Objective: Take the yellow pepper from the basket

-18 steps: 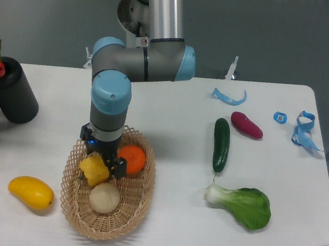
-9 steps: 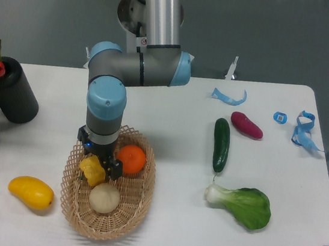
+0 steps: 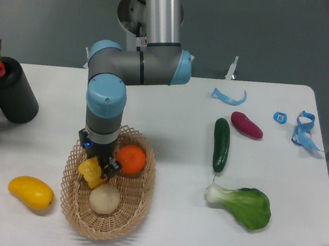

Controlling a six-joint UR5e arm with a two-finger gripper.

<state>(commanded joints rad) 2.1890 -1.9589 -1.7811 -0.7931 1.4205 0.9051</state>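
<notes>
The yellow pepper (image 3: 92, 172) lies in the left half of the oval wicker basket (image 3: 134, 216), which stands on the white table at the front left. My gripper (image 3: 96, 164) points straight down into the basket. Its dark fingers (image 3: 112, 166) stand on either side of the pepper and press against it. The pepper still rests in the basket, slightly tilted. An orange (image 3: 130, 158) lies just right of the gripper, and a pale round ball (image 3: 105, 198) lies in front of the pepper.
A smooth yellow mango-like fruit (image 3: 31, 193) lies left of the basket. A black cylinder (image 3: 12, 92) with red tulips stands at the far left. A cucumber (image 3: 220, 144), a purple vegetable (image 3: 247, 125), a bok choy (image 3: 241, 205) and blue ribbons (image 3: 229, 97) lie on the right.
The gripper has shifted a little left and lowered over the pepper. Its fingers have drawn in against the pepper, which now looks narrower and tilted.
</notes>
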